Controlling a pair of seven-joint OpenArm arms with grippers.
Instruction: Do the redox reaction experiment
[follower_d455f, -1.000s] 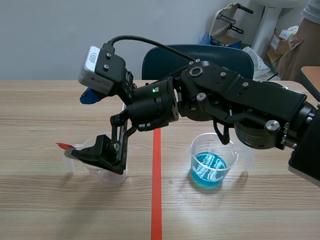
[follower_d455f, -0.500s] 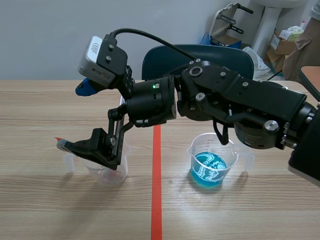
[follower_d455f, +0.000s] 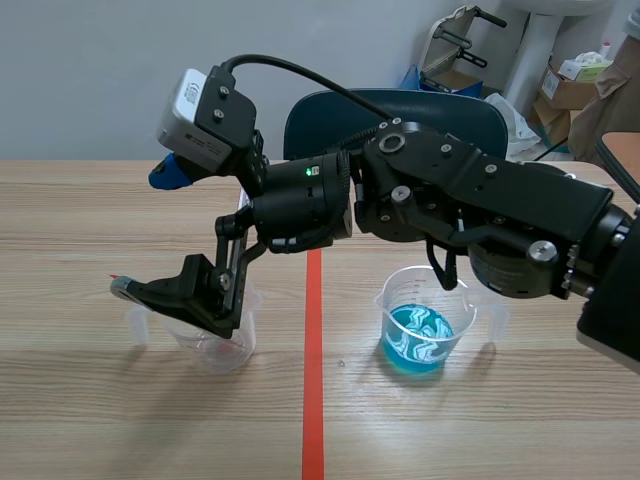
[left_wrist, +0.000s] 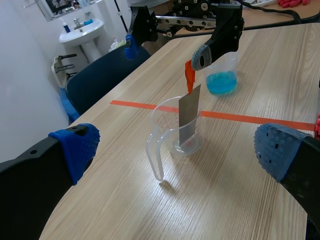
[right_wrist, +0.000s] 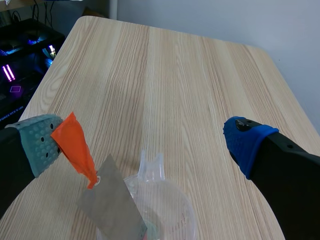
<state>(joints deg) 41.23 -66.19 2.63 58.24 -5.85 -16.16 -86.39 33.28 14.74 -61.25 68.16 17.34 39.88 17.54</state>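
A clear beaker (follower_d455f: 213, 342) stands left of the red tape line. In it leans a grey metal strip (left_wrist: 187, 119) with an orange tag (left_wrist: 189, 76) on its upper end. My right gripper (follower_d455f: 143, 233) reaches across over this beaker and is open, fingers wide apart. Its grey-green pad (right_wrist: 36, 144) sits right beside the orange tag (right_wrist: 75, 150), and the blue pad (right_wrist: 246, 140) is far off the strip (right_wrist: 112, 207). A second beaker (follower_d455f: 420, 325) holds blue liquid. My left gripper (left_wrist: 176, 150) is open, short of the clear beaker (left_wrist: 172, 135).
A blue chair (follower_d455f: 400, 110) stands behind the table's far edge. Boxes and a metal frame (follower_d455f: 560, 80) sit at the back right. The red tape line (follower_d455f: 313, 380) runs between the two beakers. The beaker's handle (left_wrist: 154, 160) points toward my left gripper.
My right gripper has tilted and shifted slightly left, its lower finger now covering most of the orange tag. The strip stays in the beaker.
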